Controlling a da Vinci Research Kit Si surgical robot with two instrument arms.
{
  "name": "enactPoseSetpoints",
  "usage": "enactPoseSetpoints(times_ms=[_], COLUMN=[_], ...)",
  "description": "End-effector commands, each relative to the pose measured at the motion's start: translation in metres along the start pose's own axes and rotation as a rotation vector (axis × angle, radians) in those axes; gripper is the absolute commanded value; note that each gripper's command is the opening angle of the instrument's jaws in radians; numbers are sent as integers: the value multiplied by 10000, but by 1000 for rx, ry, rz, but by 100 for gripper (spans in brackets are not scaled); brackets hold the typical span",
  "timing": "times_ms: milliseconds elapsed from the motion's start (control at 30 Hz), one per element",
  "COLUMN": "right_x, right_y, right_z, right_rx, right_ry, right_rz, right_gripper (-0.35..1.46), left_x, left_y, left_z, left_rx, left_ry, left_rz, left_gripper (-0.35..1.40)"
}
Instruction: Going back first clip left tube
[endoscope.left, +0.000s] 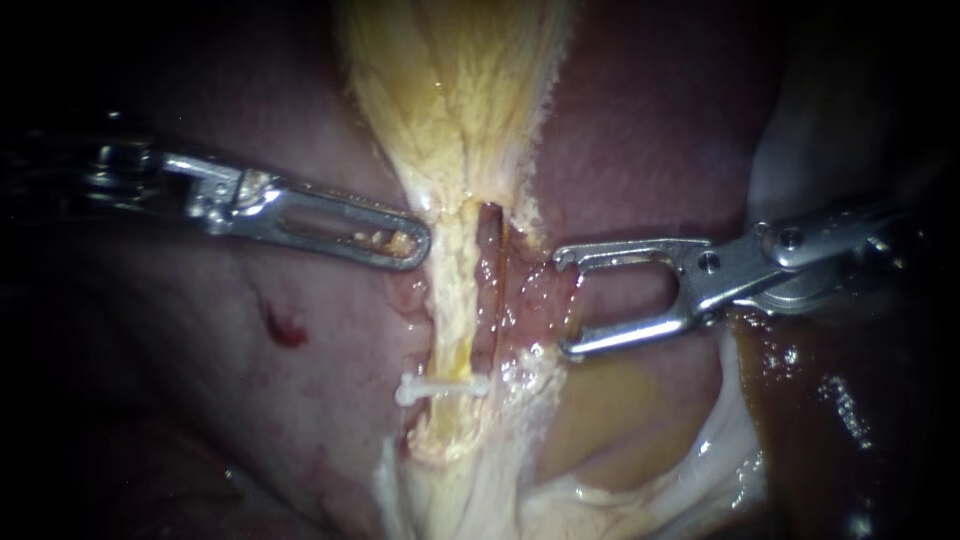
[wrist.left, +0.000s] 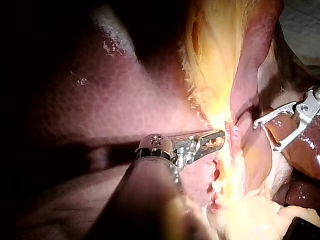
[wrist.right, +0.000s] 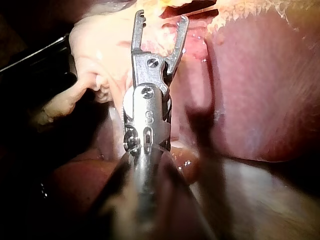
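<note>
- Right instrument (endoscope.left: 562, 302): jaws spread wide and empty, just beside the right tube (endoscope.left: 492, 270).
- Left instrument (endoscope.left: 418, 245): jaws pressed together, holding nothing, tip against the tissue by the left tube (endoscope.left: 452, 300).
- Clip (endoscope.left: 440, 388): sits across the left tube, lower down, apart from both instruments.
- Judgement: the clip is placed; only drawing the right instrument away is left.
</note>
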Motion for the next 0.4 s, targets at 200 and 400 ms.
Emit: enactPoseSetpoints(times_ms=[200, 400], right_x=[1, 1], right_y=[-1, -1], right_z=[1, 1], right_rx=[0, 0], right_ry=[0, 0], right_rz=[0, 0], right_gripper=[50, 50], left_x=[2, 2], left_y=[0, 2], left_z=[-1, -1], left_rx=[-3, -2], left_ry=[3, 4], left_rz=[1, 1], left_gripper=[-35, -35])
